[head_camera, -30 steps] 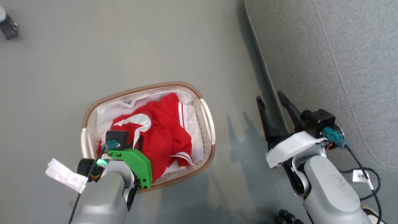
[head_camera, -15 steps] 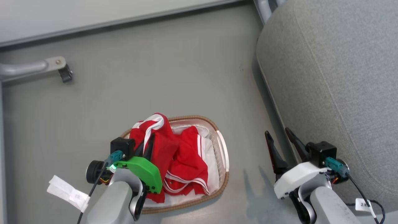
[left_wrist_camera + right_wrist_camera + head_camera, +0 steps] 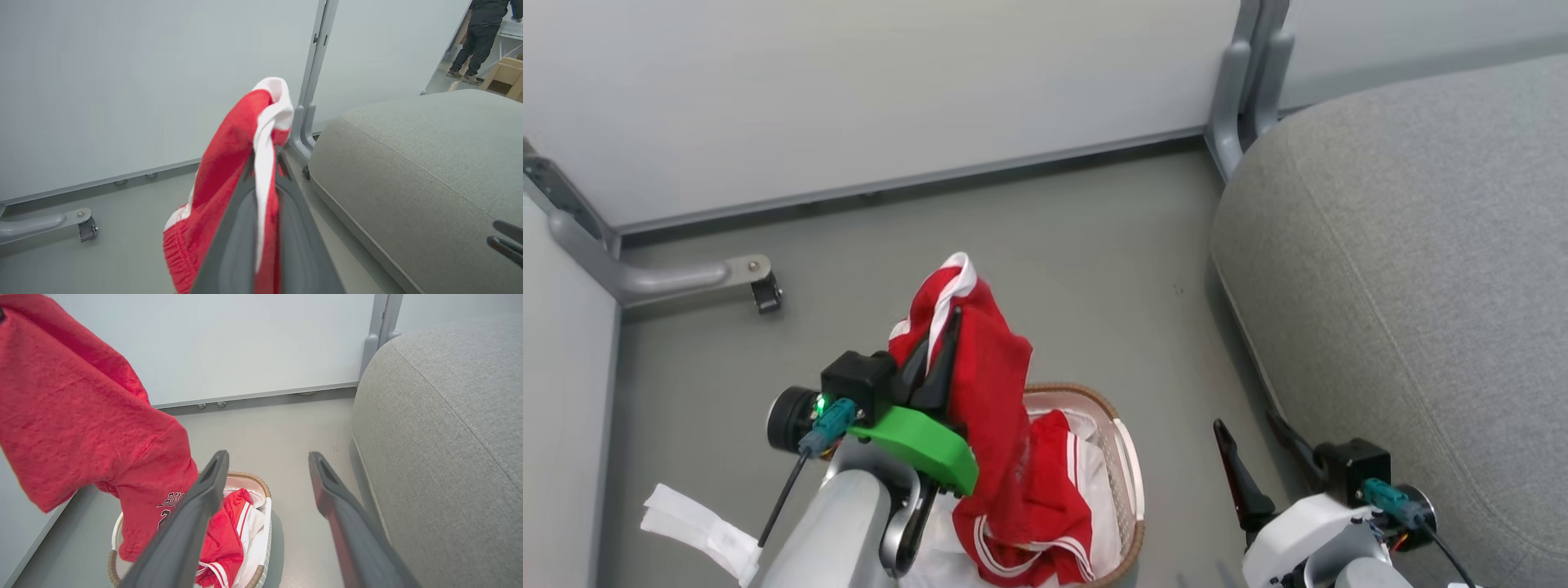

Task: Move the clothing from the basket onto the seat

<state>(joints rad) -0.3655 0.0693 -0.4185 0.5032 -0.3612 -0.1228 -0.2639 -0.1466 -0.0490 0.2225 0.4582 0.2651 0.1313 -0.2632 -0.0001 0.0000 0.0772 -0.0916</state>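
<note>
Head view: my left pincer (image 3: 947, 320) squeezes one piece of clothing (image 3: 995, 384), hanging over the basket (image 3: 1132, 482). My right pincer (image 3: 1245, 425) is spread wide, empty. I should lift it clear, then swing slowly right to the seat (image 3: 1405, 269).

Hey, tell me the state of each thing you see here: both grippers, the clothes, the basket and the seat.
left gripper, shut on the red jersey, raised.
right gripper, open, empty.
red jersey, pinched at its white trim, hanging over the basket.
basket, holds more red clothing.
seat, no clothing on the part in view.
</note>
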